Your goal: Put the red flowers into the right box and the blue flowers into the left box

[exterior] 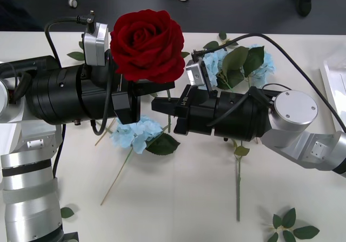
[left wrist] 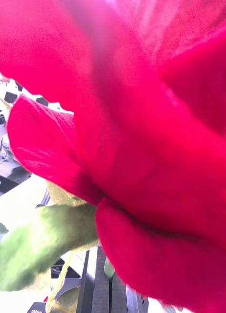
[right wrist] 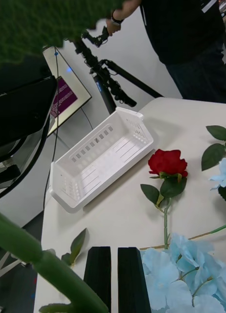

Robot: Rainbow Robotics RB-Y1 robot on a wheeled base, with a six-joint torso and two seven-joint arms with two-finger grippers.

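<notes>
Red rose, held aloft

Red rose (exterior: 147, 46): bloom faces the camera, stem descending between the left gripper (exterior: 141, 88) fingers, clamped. Right gripper (exterior: 161, 105) closed on the stem, alongside. Blue flowers (exterior: 137, 133) beneath; white box (right wrist: 101, 156) beside another rose (right wrist: 167, 163).

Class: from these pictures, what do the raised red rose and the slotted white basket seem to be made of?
Raised red rose: probably fabric with a matte, velvety finish; its petals show a soft nap and no shine. White basket: likely moulded plastic, smooth and slightly glossy, with even slots cut through its thin walls.
</notes>
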